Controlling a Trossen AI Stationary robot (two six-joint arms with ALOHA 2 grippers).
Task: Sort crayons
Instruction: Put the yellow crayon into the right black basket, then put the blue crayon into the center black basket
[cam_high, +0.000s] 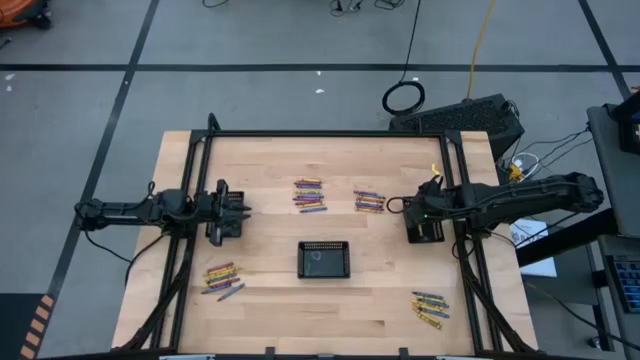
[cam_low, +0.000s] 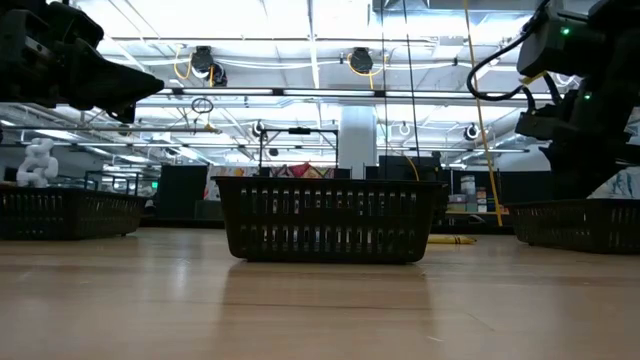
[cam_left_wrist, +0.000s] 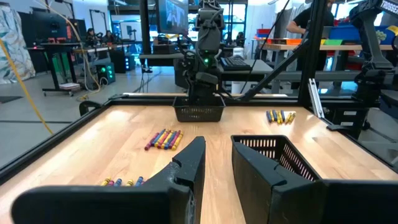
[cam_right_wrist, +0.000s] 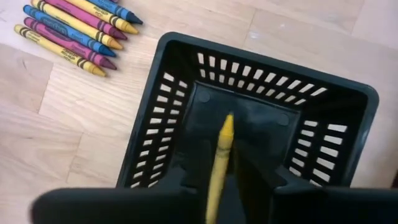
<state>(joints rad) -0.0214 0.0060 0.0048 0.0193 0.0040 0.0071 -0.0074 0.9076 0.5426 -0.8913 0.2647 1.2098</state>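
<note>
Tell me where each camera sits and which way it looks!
High view: overhead, looking straight down on the pale wooden table; both dark arms show.
Low view: at tabletop height, facing the centre black slotted plastic basket; arms overhead.
Left wrist view: behind the open left gripper, facing the right arm.
Right wrist view: over the right gripper, looking down at a yellow crayon.
High and low views share that basket.

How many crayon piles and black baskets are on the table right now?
Crayon piles: 4
Black baskets: 3
Total: 7
</note>
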